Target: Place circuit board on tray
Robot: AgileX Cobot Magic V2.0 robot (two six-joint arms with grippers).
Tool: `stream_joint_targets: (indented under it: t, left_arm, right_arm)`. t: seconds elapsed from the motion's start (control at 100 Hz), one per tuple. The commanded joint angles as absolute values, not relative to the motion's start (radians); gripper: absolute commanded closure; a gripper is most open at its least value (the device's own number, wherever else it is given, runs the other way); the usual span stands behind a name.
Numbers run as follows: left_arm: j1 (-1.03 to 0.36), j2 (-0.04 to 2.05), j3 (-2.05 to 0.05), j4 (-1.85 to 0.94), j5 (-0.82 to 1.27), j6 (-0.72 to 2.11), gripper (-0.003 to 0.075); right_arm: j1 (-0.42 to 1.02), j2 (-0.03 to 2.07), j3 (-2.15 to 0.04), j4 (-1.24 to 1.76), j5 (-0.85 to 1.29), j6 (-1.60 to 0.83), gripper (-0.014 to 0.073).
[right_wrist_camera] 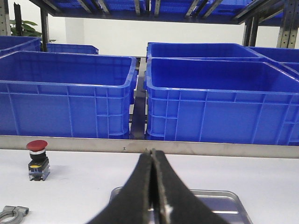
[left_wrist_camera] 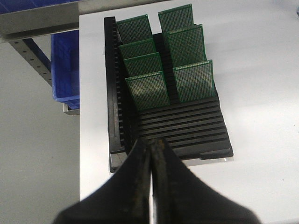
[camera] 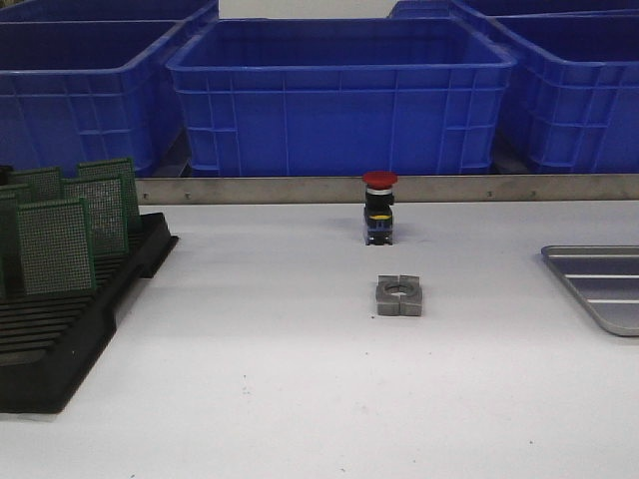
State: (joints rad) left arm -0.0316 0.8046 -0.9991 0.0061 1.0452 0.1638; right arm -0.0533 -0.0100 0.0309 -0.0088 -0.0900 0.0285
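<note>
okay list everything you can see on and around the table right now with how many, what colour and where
Circuit boards: seven in the left wrist view, green, standing upright in the rack.
Rack: one, black slotted plastic, table's left side.
Tray: one, silver-grey metal with a ribbed bottom, table's right edge, nothing visible on the part in view.
Push button: one, red cap on a black body, table centre toward the back.
Clamp ring: one, grey, just in front of the push button.
Bins: at least four, blue, behind the table.
Left tool: black, closed, empty, above the rack's near end.
Right tool: black, closed, empty, above the tray.
</note>
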Motion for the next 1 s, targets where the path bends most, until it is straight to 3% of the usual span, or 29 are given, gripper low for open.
stream_joint_targets:
  t: [0.0,0.23,0.45,0.52,0.99]
  left_arm:
    - [-0.030,0.846,-1.054,-0.018,1.010,0.166,0.0739]
    - [-0.030,0.900,-1.065,-0.037,1.023,0.198,0.0714]
    - [-0.030,0.904,-1.065,-0.041,1.030,0.198,0.0400]
    - [-0.030,0.904,-1.065,-0.041,1.026,0.198,0.0343]
    - [-0.030,1.021,-1.145,-0.059,1.114,0.349,0.0326]
  right_arm:
    - [-0.052,-0.027,0.034,-0.007,-0.168,0.018,0.0663]
    - [-0.052,-0.027,0.034,-0.007,-0.168,0.018,0.0663]
    - [-0.052,-0.027,0.034,-0.007,-0.168,0.018,0.0663]
    - [-0.052,-0.027,0.034,-0.007,-0.168,0.018,0.0663]
    - [-0.052,-0.027,0.034,-0.007,-0.168,0.018,0.0663]
